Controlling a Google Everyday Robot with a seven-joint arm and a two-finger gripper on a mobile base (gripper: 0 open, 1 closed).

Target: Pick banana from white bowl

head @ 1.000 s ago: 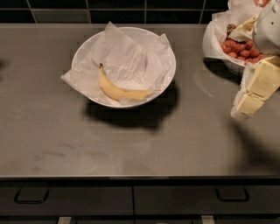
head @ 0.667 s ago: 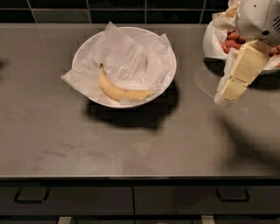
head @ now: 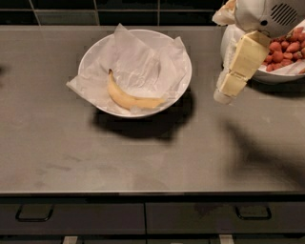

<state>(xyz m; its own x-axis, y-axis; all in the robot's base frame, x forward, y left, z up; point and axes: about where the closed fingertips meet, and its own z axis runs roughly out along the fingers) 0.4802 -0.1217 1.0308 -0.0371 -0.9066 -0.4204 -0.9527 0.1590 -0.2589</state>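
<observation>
The banana (head: 127, 96) is yellow and curved, with a dark stem tip pointing up-left. It lies in the front part of the white bowl (head: 181, 59), on crumpled white paper. The bowl stands on the grey counter, left of centre. My gripper (head: 224, 95) hangs above the counter, just right of the bowl and level with its right rim. It comes down from the white arm housing (head: 264, 14) at the top right. It holds nothing that I can see and does not touch the bowl or the banana.
A second white paper-lined bowl with red strawberries (head: 286, 50) stands at the far right, partly behind the arm. A dark tiled wall runs along the back. The counter's front edge (head: 143, 193) has drawers with handles below it.
The gripper has moved left and up, from the right edge of the view to just beside the white bowl. The banana and both bowls have not moved.
</observation>
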